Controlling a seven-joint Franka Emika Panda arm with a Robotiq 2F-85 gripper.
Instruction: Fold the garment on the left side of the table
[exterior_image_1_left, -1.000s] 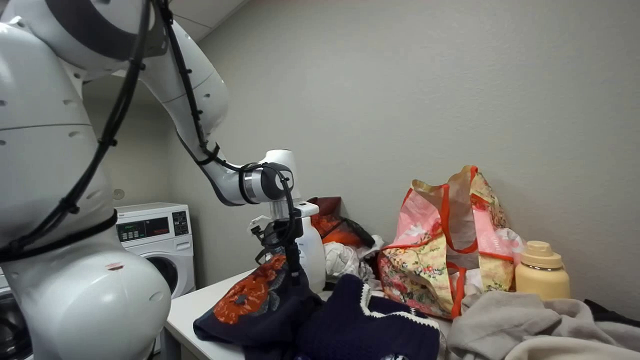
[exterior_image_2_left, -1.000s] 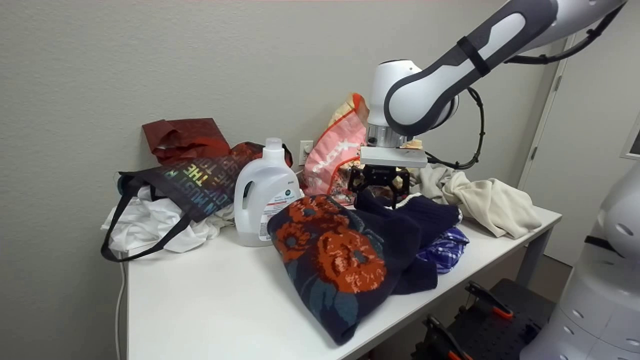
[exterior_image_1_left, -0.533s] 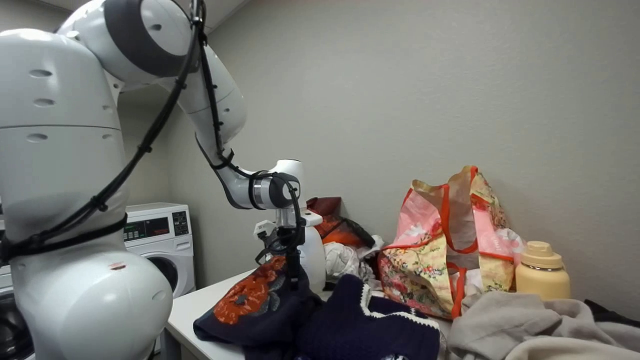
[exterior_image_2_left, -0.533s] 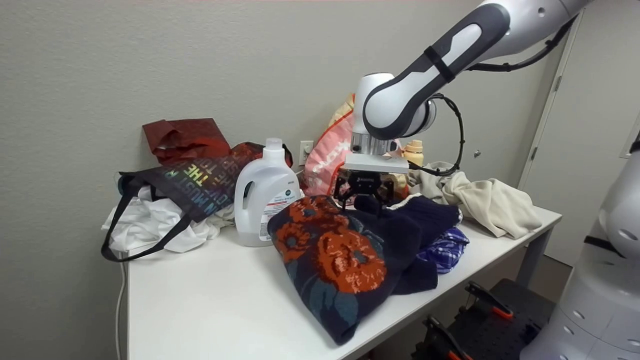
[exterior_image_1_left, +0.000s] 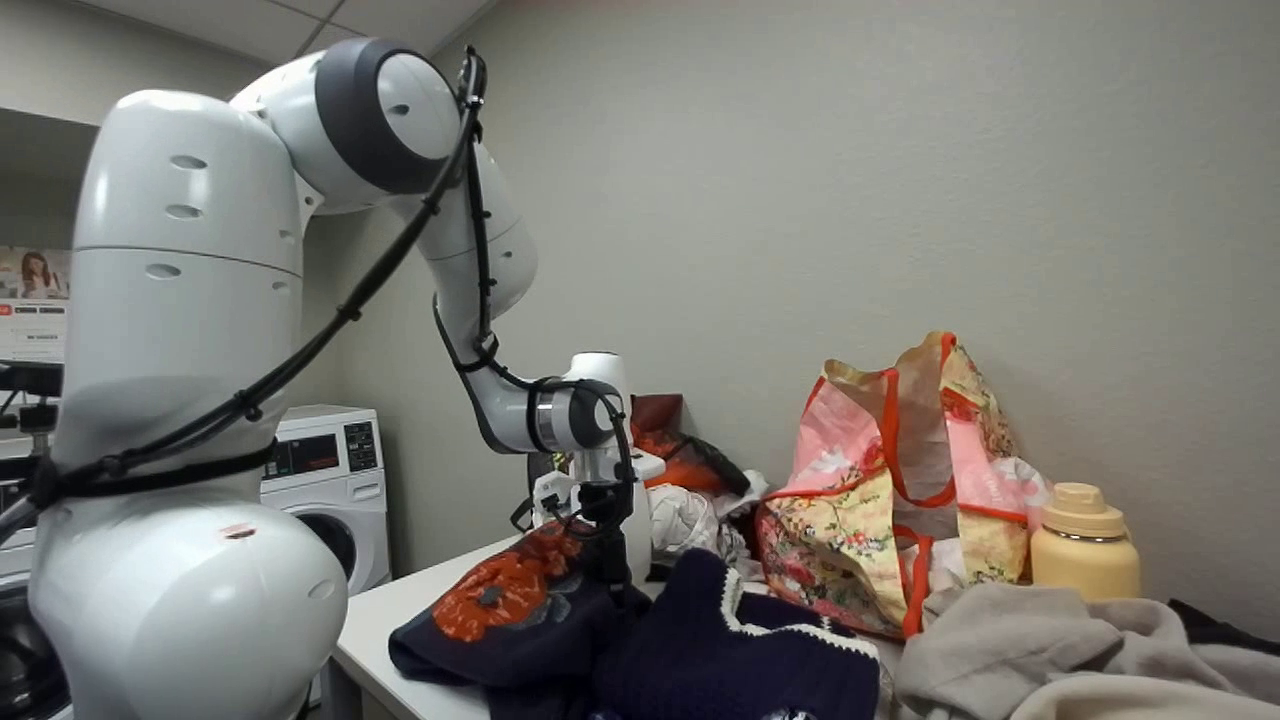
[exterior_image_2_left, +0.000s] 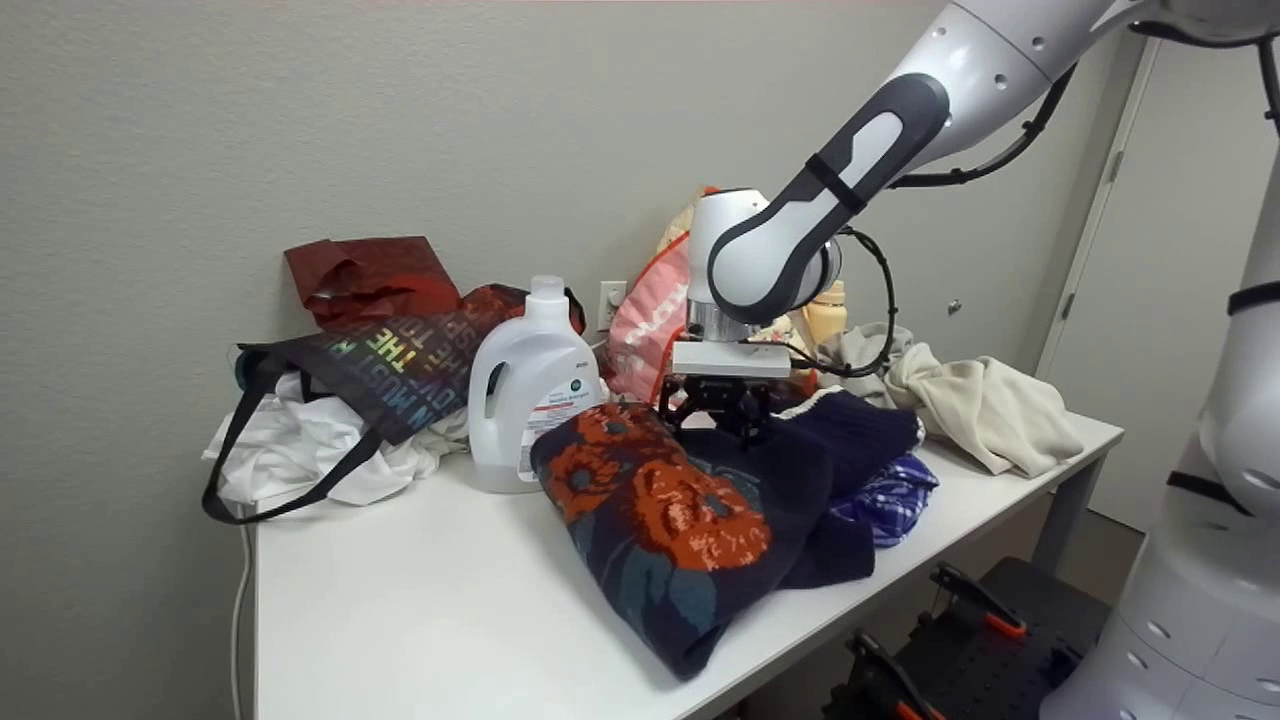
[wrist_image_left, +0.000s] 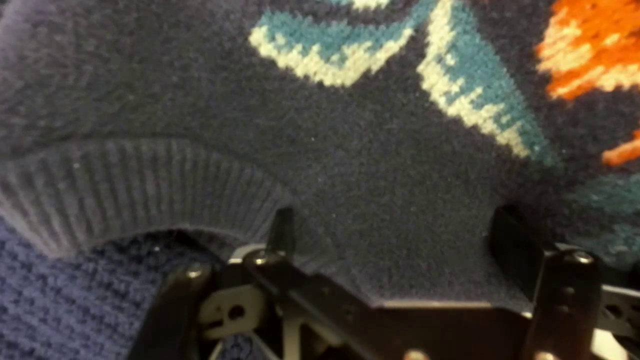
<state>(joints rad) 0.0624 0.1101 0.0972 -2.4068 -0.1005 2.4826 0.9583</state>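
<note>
The garment is a dark navy knit with big orange flowers (exterior_image_2_left: 700, 510), lying bunched on the white table (exterior_image_2_left: 400, 600). It also shows in an exterior view (exterior_image_1_left: 500, 610), and its ribbed edge and leaf pattern fill most of the wrist view (wrist_image_left: 375, 140). My gripper (exterior_image_2_left: 712, 432) points down at the garment's back part, beside the flowers. In the wrist view its fingers (wrist_image_left: 395, 215) are wide apart over plain dark knit. The left finger is beside the ribbed edge. The fingertips appear to press into the cloth; nothing is clamped between them.
A navy knit with white trim (exterior_image_1_left: 740, 650) lies against the garment, with a blue plaid cloth (exterior_image_2_left: 890, 505) below. A detergent bottle (exterior_image_2_left: 530, 400) stands close behind. A floral bag (exterior_image_1_left: 860, 540), a yellow bottle (exterior_image_1_left: 1085, 550) and beige cloths (exterior_image_2_left: 980, 410) are farther along.
My gripper has come down and across onto the garment, fingers still apart. The garment's upper part has sunk and shifted slightly under it. Other objects have not moved.
</note>
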